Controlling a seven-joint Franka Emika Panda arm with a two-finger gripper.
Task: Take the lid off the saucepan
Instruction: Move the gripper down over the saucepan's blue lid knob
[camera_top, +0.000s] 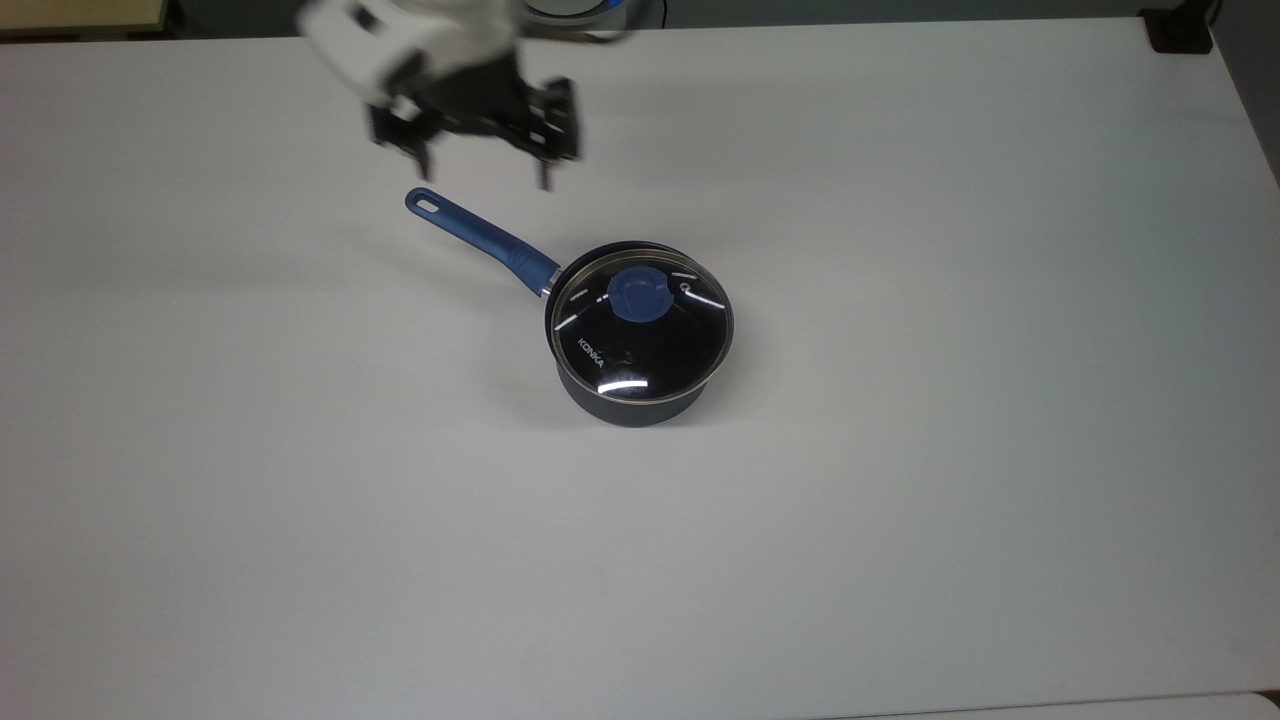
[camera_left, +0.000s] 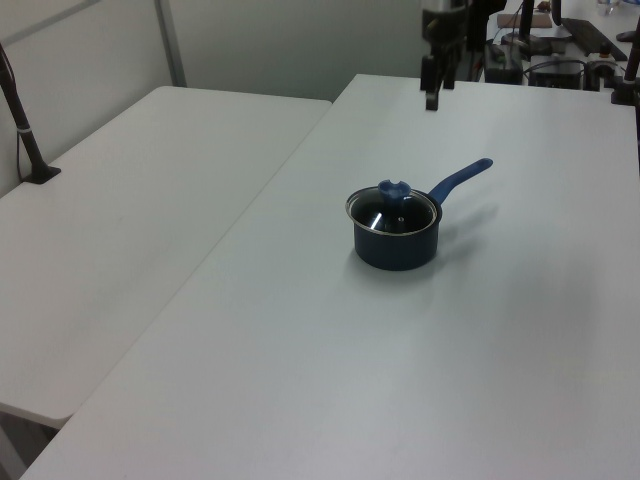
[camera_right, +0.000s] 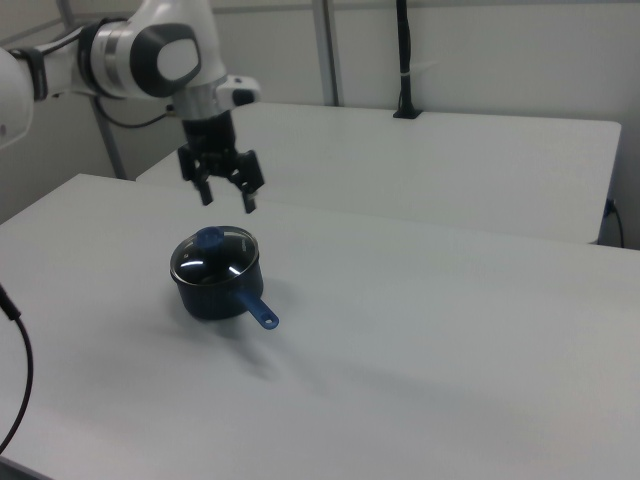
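One saucepan (camera_top: 634, 385) sits mid-table (camera_top: 900, 500) with the lid (camera_top: 640, 335) seated on it, its handle pointing to the top view's upper left. Beyond the handle's end, the gripper (camera_top: 483, 182) hovers above the table, jaws spread wide and empty.
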